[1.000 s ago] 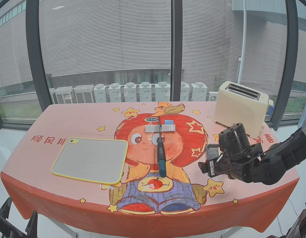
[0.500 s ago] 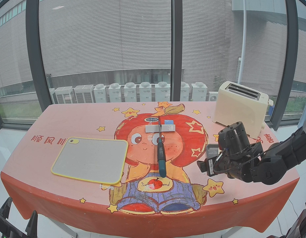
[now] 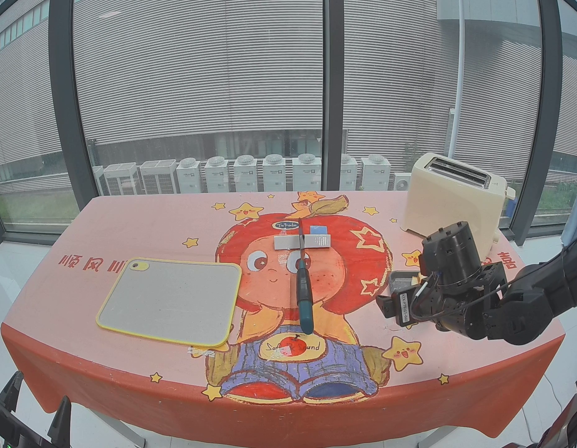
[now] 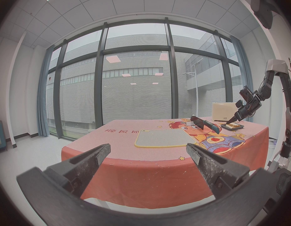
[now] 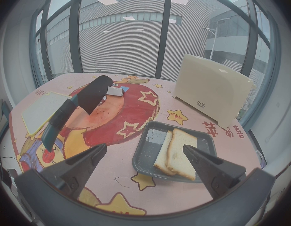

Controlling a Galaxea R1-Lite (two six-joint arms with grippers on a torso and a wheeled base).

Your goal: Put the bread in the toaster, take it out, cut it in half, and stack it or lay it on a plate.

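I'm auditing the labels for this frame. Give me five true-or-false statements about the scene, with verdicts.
1. Two white bread slices lie in the dark grey rectangular tray. True.
2. The cream toaster holds bread in its slots. False: the slots look empty.
3. The teal-handled knife lies on the yellow-rimmed grey cutting board. False: it lies beside the board, on the tablecloth.
4. The right gripper is open above the tray. True.
5. The left gripper grips the knife. False: it is open and holds nothing.
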